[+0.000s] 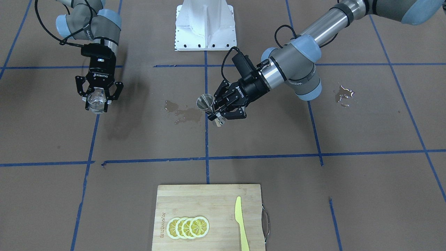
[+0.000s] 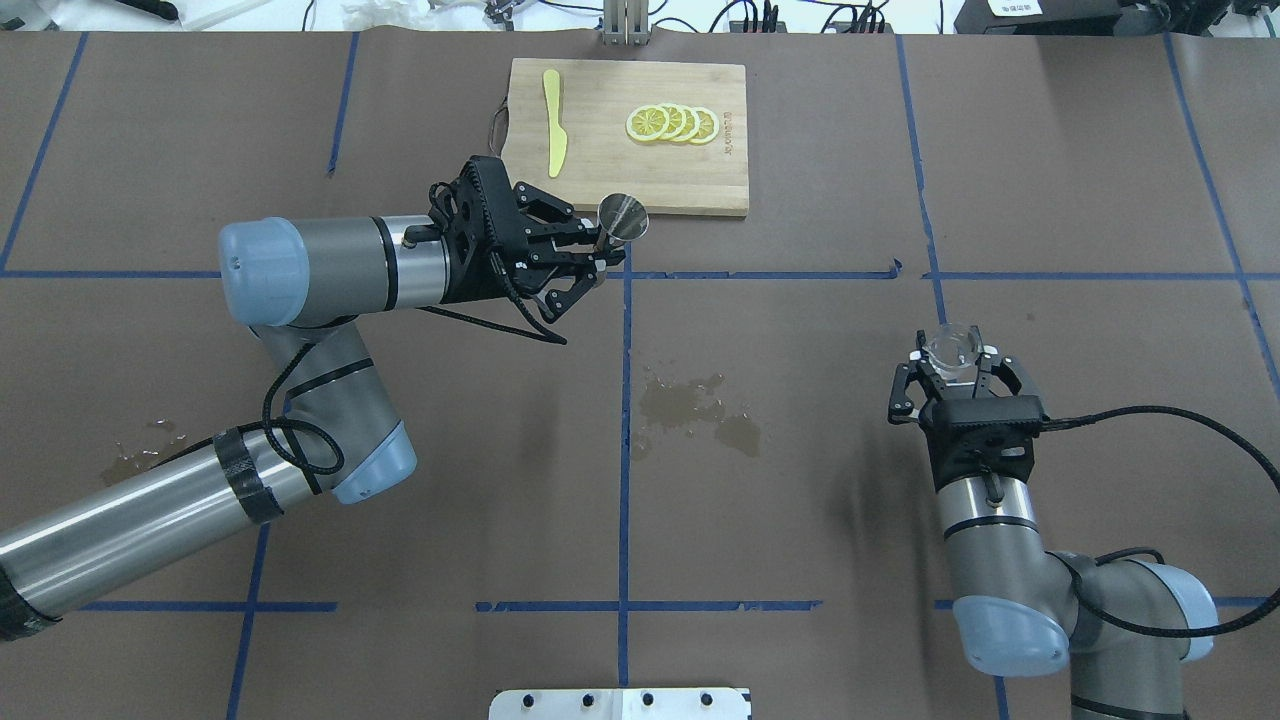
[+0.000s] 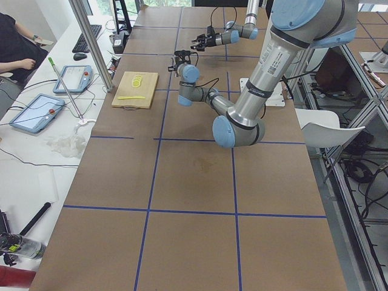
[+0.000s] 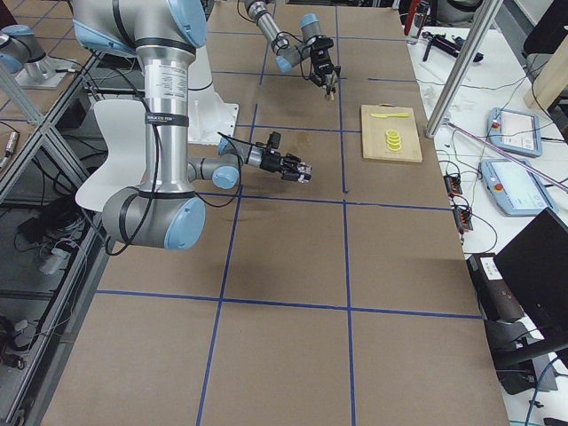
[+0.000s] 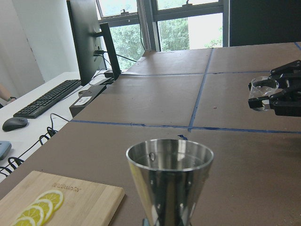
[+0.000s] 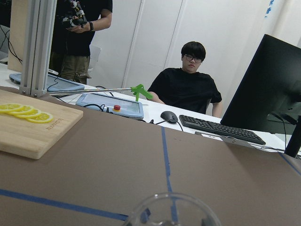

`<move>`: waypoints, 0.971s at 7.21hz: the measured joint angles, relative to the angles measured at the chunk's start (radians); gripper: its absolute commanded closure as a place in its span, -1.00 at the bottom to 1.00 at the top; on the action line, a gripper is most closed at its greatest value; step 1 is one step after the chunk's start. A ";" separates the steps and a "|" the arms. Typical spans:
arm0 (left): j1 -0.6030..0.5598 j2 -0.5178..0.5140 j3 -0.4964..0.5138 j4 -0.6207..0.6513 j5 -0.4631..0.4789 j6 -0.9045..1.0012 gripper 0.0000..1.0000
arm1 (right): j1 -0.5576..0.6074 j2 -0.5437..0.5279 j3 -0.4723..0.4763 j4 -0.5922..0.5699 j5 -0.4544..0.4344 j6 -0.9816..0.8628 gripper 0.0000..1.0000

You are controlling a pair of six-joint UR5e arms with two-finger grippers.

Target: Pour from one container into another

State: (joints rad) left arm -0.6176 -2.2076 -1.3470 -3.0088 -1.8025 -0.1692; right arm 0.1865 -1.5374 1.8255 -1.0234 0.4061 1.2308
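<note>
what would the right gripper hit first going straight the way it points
Way looks free: the right gripper, holding the glass cup, points across the table; the cutting board lies well left. Depth unclear.

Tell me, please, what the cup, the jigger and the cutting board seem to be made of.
The cup looks like clear, colourless glass, perhaps plastic: one sees through it. The jigger seems polished steel: grey, mirror-like reflections. The cutting board looks like pale wood or bamboo: visible grain.
</note>
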 measured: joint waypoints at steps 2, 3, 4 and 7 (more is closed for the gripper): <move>0.012 0.000 -0.004 -0.001 0.001 0.000 1.00 | 0.059 0.090 0.002 0.025 0.099 -0.082 1.00; 0.024 0.001 -0.005 -0.001 0.009 -0.001 1.00 | 0.073 0.106 0.005 0.029 0.121 -0.118 1.00; 0.038 0.001 -0.004 0.000 0.024 -0.004 1.00 | 0.085 0.122 0.011 0.032 0.130 -0.171 1.00; 0.072 0.007 -0.003 0.000 0.041 -0.039 1.00 | 0.097 0.151 0.014 0.054 0.134 -0.230 1.00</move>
State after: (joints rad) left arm -0.5452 -2.2006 -1.3500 -3.0083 -1.7613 -0.2079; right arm 0.2831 -1.3862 1.8398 -0.9690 0.5403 1.0003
